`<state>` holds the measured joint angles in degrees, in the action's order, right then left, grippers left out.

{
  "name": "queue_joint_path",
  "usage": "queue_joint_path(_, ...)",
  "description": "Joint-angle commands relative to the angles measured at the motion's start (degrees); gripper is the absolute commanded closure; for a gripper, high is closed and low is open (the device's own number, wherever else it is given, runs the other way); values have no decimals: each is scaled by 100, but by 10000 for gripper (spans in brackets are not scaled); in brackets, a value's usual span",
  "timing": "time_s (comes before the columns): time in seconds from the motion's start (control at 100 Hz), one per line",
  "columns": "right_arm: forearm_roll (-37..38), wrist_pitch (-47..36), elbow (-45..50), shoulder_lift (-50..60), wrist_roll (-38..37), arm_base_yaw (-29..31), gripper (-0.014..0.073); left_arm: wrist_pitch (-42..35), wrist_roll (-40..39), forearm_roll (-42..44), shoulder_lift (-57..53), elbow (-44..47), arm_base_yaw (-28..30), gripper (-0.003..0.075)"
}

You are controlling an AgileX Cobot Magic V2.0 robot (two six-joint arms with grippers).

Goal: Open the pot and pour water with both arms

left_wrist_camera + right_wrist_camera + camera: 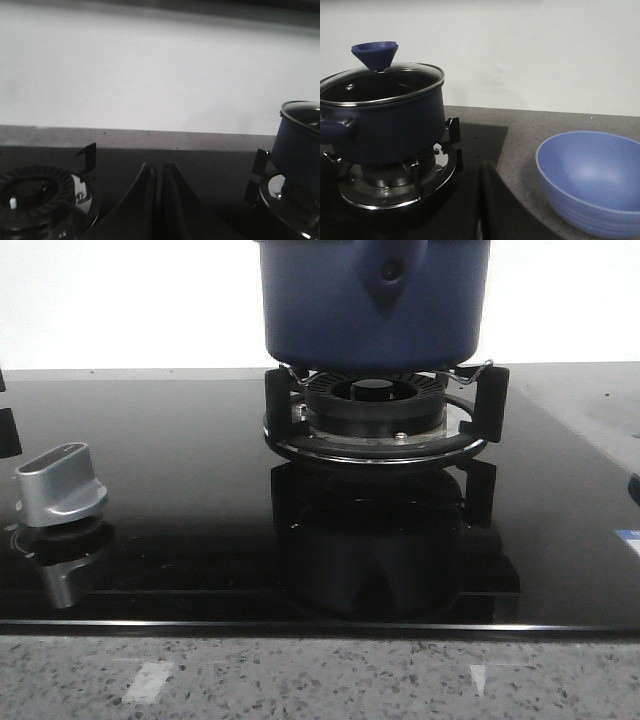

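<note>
The dark-blue pot (372, 302) sits on the black burner ring (375, 412) at the middle back of the black glass hob. In the right wrist view the pot (380, 122) wears a glass lid (382, 82) with a blue cone-shaped knob (375, 54). The left wrist view catches only the pot's (299, 145) side at the edge. My left gripper (158, 167) is shut over the hob between two burners, holding nothing. My right gripper (481, 167) is shut and empty, low between the pot and a light-blue bowl (592, 180). Neither gripper shows in the front view.
A silver control knob (60, 483) stands on the hob at the front left. A second burner (37, 192) lies left of the left gripper. The bowl rests on the grey speckled counter (530, 125) right of the hob. A white wall runs behind.
</note>
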<state>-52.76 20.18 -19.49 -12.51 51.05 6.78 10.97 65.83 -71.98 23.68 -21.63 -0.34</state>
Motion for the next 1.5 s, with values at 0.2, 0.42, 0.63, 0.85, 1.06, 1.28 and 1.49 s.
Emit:
queue_joint_path(0.2,-78,-302,-149,-40,78,-1,647,-398,-6895,6303,-409,283,-8,741)
queue_joint_path(0.42,-78,-302,-149,-40,78,-1,647,-1007,-6906,6686,-1611,1633,-8,741)
queue_joint_path(0.63,-78,-302,-149,-40,78,-1,647,-1039,-6914,6623,-2579,2360,-8,741)
queue_joint_path(0.85,-78,-299,-146,-51,78,-1,647,-815,-6914,6621,-2550,2360,-8,741)
queue_joint_path(1.06,-78,-309,-146,-51,78,-1,647,-854,-6914,6621,-2550,2349,-8,741)
queue_joint_path(1.28,-78,-309,-146,-51,78,-1,647,-854,-6914,6621,-2550,2349,-8,741)
queue_joint_path(1.49,-78,-309,-146,-51,78,-1,647,-854,-6914,6621,-2550,2349,-8,741)
